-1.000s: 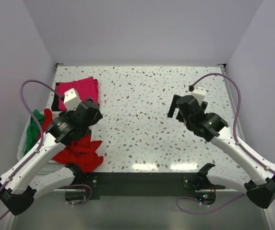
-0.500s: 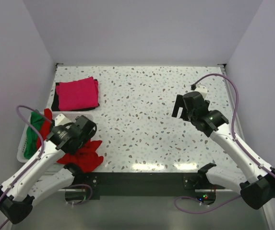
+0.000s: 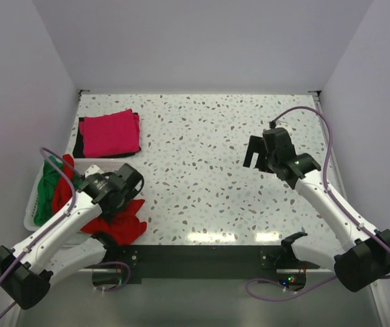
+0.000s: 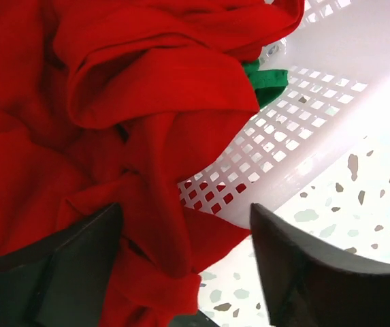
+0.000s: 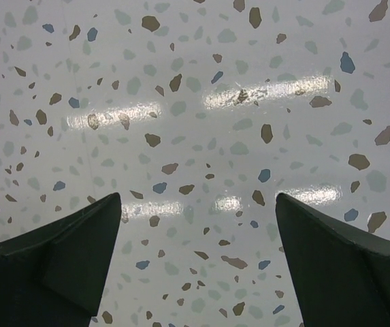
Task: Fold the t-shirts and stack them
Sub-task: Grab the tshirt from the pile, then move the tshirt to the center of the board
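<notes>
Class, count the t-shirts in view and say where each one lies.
3. The magenta-pink t-shirt lies folded at the table's far left; the green t-shirt sits in the basket; the red t-shirt spills over its rim. Others may be hidden beneath.

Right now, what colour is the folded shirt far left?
The folded shirt is magenta-pink; top view.

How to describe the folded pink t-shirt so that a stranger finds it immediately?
Find the far left corner of the speckled table. Beyond the white basket lies the magenta-pink t-shirt. Unlike the red t-shirt and green t-shirt crumpled at the basket, it is folded flat.
</notes>
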Available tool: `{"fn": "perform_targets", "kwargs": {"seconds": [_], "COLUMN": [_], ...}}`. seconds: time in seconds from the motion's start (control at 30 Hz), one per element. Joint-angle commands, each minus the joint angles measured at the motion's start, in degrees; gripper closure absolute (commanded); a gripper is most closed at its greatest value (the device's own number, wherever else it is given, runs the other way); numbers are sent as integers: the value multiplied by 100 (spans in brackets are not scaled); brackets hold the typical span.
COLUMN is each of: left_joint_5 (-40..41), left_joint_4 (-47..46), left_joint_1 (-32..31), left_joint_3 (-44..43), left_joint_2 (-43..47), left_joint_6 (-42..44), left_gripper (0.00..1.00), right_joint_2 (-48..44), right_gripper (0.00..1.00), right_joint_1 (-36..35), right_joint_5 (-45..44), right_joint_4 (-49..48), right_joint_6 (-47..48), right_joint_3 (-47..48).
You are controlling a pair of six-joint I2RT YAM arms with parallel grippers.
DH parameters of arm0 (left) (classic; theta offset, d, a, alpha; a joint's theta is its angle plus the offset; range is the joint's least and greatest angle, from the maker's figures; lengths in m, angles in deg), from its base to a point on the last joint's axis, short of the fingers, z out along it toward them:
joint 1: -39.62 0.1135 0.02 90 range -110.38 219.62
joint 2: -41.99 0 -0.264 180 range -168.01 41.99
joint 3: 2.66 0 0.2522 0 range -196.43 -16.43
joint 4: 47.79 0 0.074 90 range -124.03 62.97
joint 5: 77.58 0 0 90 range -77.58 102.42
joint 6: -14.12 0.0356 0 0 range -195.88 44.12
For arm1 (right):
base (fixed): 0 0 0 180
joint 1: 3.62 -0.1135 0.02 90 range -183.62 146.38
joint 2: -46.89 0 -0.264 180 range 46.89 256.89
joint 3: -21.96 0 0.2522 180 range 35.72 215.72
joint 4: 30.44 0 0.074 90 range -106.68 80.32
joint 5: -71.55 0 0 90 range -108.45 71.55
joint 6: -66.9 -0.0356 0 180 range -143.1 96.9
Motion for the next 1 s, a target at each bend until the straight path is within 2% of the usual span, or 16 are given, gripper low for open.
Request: {"fn": "perform_targets", "kwargs": {"seconds": [0.0,0.03,0.1,0.13,0.2,0.23,0.27,0.5,0.53,0.57,0.7,0.77,0.8,0.87,0.93,0.97], "left_joint_5": [30,30,4,-13,-31,-23,12,926,988,1032,805,167,-134,-1106,-1777,-2424], "left_joint_4": [78,69,78,69,69,69,60,-1352,-1624,-2158,-3137,-4020,-4331,-5024,-5352,-5432], "left_joint_1": [31,31,31,31,31,31,31,31,31,31,31,31,31,31,31,31], "left_joint_3": [94,138,191,243,270,244,209,-1195,-1598,-1811,-2874,-3402,-3560,-4131,-4936,-5229], "left_joint_2": [330,487,629,751,849,919,954,683,447,305,-651,-908,-1161,-1452,-1971,-2146], "left_joint_6": [-194,-264,-326,-379,-397,-440,-467,884,1513,1841,3405,4073,4721,5217,5693,5798], "left_gripper": [23,39,57,69,81,95,100,100,100,100,100,100,100,100,100,100], "right_joint_2": [57,66,110,119,145,154,163,163,163,163,137,145,154,206,242,285], "right_gripper": [1,1,1,1,1,1,1,1,1,1,1,1,1,1,1,1], "right_joint_1": [59,50,59,68,68,85,94,155,173,199,235,252,270,305,322,322], "right_joint_5": [184,193,211,211,219,228,219,149,123,114,0,-141,-202,-316,-369,-413], "right_joint_4": [-278,-295,-304,-313,-313,-313,-330,-234,-216,-199,-242,-269,-260,-234,-112,-76], "right_joint_6": [117,108,117,126,108,117,126,134,126,117,117,73,47,-41,-146,-173], "right_joint_3": [-28,-28,-37,-37,-37,-37,-46,68,86,112,209,261,288,419,569,709]}}
